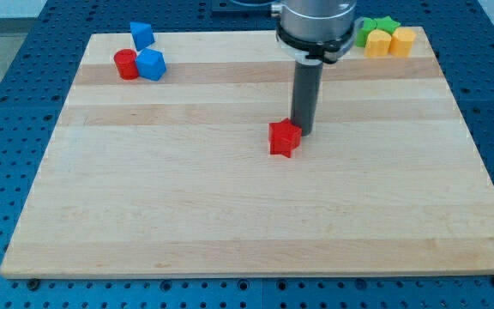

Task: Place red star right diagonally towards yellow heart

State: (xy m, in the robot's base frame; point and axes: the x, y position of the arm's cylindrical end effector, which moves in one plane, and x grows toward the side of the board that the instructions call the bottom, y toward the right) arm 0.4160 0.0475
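The red star (285,138) lies near the middle of the wooden board (230,215). My tip (303,130) stands just at the star's upper right edge, touching or nearly touching it. The rod rises from there toward the view's top. Two yellow blocks sit at the board's top right corner: one (378,44) on the left and one (402,40) on the right; which one is the heart I cannot tell for sure. A green star (376,28) lies just behind them.
A red cylinder (127,64) and two blue blocks (151,64) (141,35) sit in a cluster at the board's top left. A blue perforated table surrounds the board.
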